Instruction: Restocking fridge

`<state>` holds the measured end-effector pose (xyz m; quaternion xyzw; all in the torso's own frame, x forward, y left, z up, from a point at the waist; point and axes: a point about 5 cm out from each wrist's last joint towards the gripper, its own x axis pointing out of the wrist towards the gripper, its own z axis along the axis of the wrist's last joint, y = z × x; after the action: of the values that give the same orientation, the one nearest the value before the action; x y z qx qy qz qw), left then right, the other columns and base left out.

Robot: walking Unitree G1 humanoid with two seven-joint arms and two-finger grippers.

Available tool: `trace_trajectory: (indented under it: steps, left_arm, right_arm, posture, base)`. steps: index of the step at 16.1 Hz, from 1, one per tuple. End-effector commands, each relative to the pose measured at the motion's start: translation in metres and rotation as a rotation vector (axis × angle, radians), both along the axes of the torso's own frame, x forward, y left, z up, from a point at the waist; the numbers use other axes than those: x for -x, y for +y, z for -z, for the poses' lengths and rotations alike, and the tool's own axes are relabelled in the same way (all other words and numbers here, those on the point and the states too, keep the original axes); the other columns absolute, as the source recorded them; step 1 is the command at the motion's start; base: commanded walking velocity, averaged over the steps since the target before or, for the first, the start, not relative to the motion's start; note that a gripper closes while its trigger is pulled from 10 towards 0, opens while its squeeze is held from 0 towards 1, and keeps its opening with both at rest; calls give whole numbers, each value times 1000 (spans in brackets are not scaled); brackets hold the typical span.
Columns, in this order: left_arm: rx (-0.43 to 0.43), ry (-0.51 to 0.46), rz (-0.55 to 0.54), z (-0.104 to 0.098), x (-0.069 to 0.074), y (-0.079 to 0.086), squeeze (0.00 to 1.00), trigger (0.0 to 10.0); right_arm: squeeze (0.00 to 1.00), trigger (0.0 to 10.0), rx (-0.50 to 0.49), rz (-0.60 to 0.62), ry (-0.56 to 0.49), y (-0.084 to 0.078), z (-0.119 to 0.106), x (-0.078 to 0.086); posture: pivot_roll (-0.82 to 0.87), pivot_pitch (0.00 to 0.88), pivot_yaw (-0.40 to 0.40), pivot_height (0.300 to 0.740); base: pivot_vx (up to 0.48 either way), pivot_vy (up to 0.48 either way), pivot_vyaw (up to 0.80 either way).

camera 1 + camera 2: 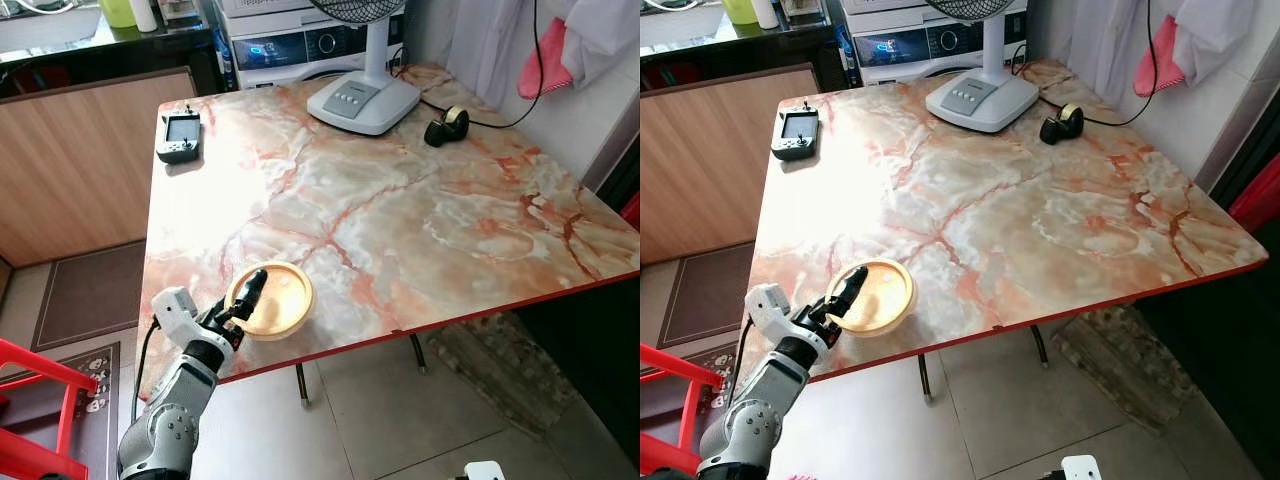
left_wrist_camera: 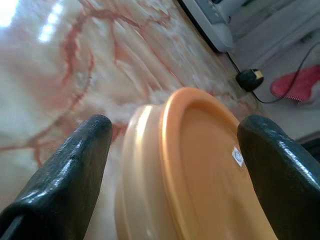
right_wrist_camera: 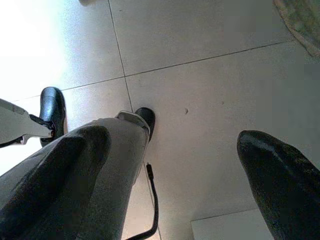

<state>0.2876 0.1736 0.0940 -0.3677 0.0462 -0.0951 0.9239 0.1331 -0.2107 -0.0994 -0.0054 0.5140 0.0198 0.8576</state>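
Note:
A round orange lidded container [image 1: 278,300] lies near the front left corner of the marble table [image 1: 420,220]. My left gripper [image 1: 248,294] reaches over the table's front edge to the container's left rim. In the left wrist view its two black fingers [image 2: 75,165] stand open on either side of the container [image 2: 200,165], one over the lid and one beside the wall. My right gripper [image 3: 175,165] hangs low beside me, open, with tiled floor [image 3: 200,75] beyond it.
A white fan base [image 1: 363,100] with its cable, a black tape roll [image 1: 447,125] and a grey handheld device [image 1: 180,135] stand along the table's far side. A red stool [image 1: 40,400] is at my lower left. A washing machine [image 1: 300,40] stands behind the table.

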Motion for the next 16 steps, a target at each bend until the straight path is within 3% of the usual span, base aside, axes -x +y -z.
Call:
trace_trajectory:
  steps: [1,2,3,4,5,16]
  left_arm:
    - [-7,32,30,8,2,-3,0,10000]
    - [-17,37,41,9,2,-4,0,10000]
    - [-25,41,52,10,2,-5,0,8235]
    - [-24,45,58,10,2,-6,0,941]
    - [-23,44,60,10,2,-6,0,0]
    - [-8,3,40,4,-2,-8,0,0]
  right_arm:
    - [0,10000,1,1,20,-1,2,5]
    - [0,10000,1,-1,20,-1,1,5]
    - [0,10000,2,-3,19,-2,1,4]
    - [0,10000,4,-4,20,-2,1,4]
    - [0,10000,4,-6,20,-2,1,4]
    - [0,10000,9,-22,23,-2,1,4]
  posture:
    - [91,94,13,740]
    - [91,95,13,740]
    - [92,93,13,740]
    - [92,93,13,740]
    - [90,92,14,740]
    - [89,91,9,740]
  base:
    - [0,0,0]
    - [0,0,0]
    - [0,0,0]
    - [0,0,0]
    - [0,0,0]
    - [0,0,0]
